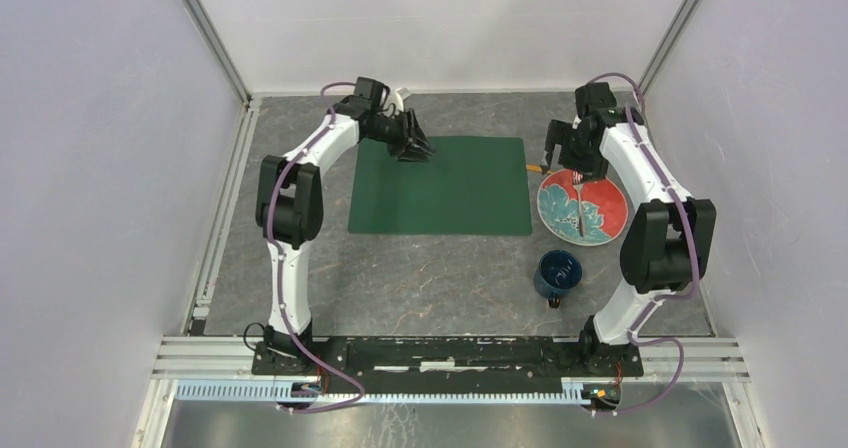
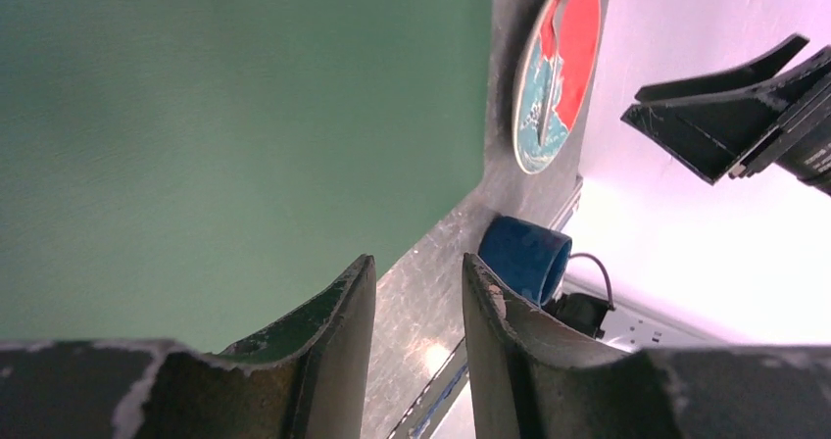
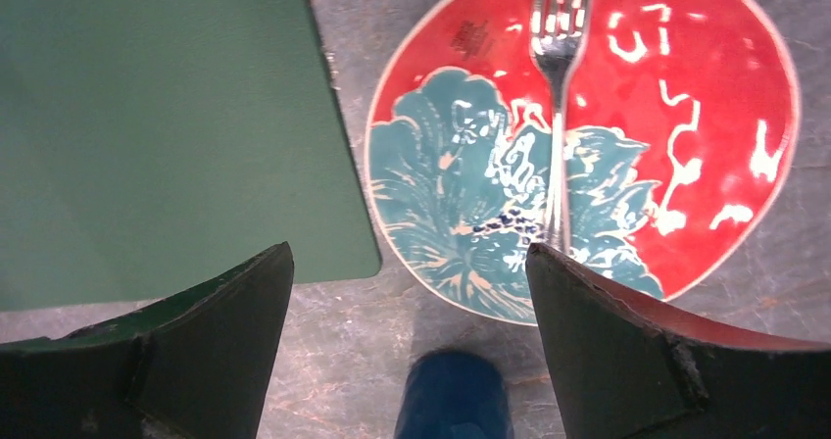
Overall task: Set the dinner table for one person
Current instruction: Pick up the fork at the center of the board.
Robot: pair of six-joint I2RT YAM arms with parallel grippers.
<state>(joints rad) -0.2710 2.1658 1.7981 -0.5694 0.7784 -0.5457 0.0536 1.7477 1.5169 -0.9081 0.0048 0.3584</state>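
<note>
Plain pale grey-white wall panels (image 1: 440, 23) close in the back and both sides, softly and evenly lit. Slim silver aluminium posts (image 1: 212, 38) run up the two back corners. A ribbed silver aluminium rail (image 1: 200, 353) crosses the near edge of the dark grey stone-look tabletop (image 1: 420, 288).

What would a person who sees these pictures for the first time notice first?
Most likely the red and teal plate, which sits on the grey dinner table just right of the dark green placemat, with a fork lying on it. The placemat fills the middle and has nothing on it. The blue mug stands below the plate in the top view.
</note>
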